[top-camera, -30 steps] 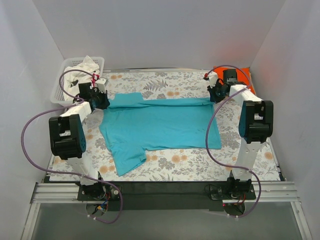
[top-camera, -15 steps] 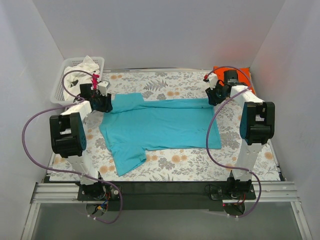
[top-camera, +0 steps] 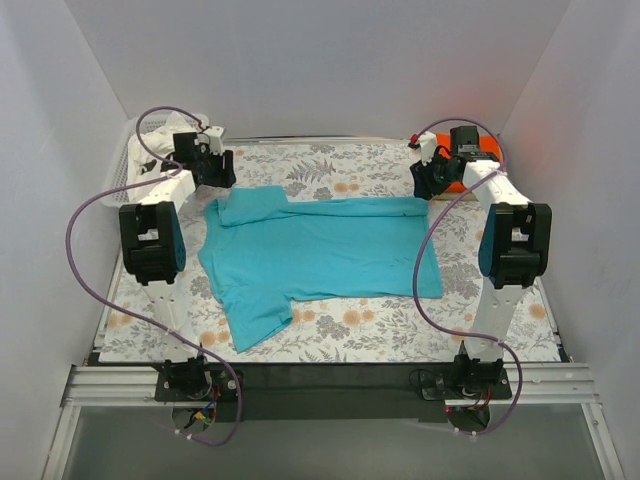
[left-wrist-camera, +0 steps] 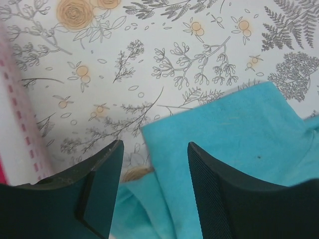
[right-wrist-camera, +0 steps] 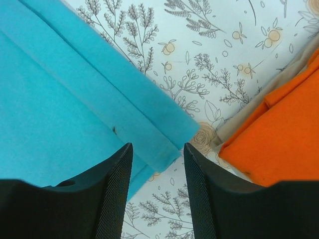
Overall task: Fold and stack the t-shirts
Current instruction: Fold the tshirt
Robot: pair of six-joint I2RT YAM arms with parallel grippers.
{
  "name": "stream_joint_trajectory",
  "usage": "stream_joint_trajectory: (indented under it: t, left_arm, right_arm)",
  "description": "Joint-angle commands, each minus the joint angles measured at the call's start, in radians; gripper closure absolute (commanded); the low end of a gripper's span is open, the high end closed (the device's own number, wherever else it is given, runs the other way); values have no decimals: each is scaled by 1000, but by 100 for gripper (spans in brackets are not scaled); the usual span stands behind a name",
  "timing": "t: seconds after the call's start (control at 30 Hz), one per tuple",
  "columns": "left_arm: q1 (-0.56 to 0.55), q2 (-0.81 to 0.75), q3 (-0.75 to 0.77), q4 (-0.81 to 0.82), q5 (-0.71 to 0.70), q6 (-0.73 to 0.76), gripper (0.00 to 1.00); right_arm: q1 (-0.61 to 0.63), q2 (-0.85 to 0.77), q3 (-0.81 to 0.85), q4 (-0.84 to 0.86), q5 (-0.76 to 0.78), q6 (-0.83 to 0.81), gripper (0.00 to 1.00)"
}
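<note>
Top view high above near edge, whole table (top-camera: 380,325); wrist views close, facing down, sharing teal t-shirt (top-camera: 320,250) corners.

From the right wrist we see the orange t-shirt (right-wrist-camera: 281,134) run off the picture's edge; from above, the right arm (top-camera: 512,240) covers most of it. The left arm (top-camera: 150,240) hides much of the basket (top-camera: 122,168).

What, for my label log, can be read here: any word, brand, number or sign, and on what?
None can be read in any view. The teal shirt and orange shirt are plain, with no label showing; the tablecloth bears only a flower print.
</note>
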Motion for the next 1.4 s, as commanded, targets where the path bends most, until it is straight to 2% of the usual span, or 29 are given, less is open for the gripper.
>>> stream_joint_trajectory:
  t: [0.0,0.23,0.33,0.53,0.57,0.73,0.83,1.1,1.27,1.37]
  left_arm:
    - [-27,59,60,-30,-70,-34,49]
    - [-62,150,120,-36,-135,-58,47]
    - [-111,155,106,-43,-145,-60,46]
    - [-140,148,69,-43,-169,-58,51]
    - [-142,156,72,-43,-175,-64,53]
    - [-142,147,108,-50,-177,-78,90]
    - [-140,87,112,-52,-139,-77,100]
    - [-137,-179,-41,-67,179,15,100]
    - [-136,-264,-156,-193,301,152,100]
    - [-137,-292,-230,-266,354,259,96]
  right_arm:
    - [-3,22,45,-38,-28,17,56]
    - [-3,25,43,-39,-18,15,57]
    - [-5,27,42,-38,-17,12,57]
    - [-3,33,51,-38,-17,14,58]
    - [-3,35,51,-38,-18,15,58]
    - [-3,29,51,-42,-20,20,59]
    - [-3,18,51,-51,-17,9,59]
    - [-3,-16,37,-70,-12,-6,60]
    - [-3,-25,33,-82,-11,-14,60]
    - [-3,-30,29,-88,-11,-21,60]
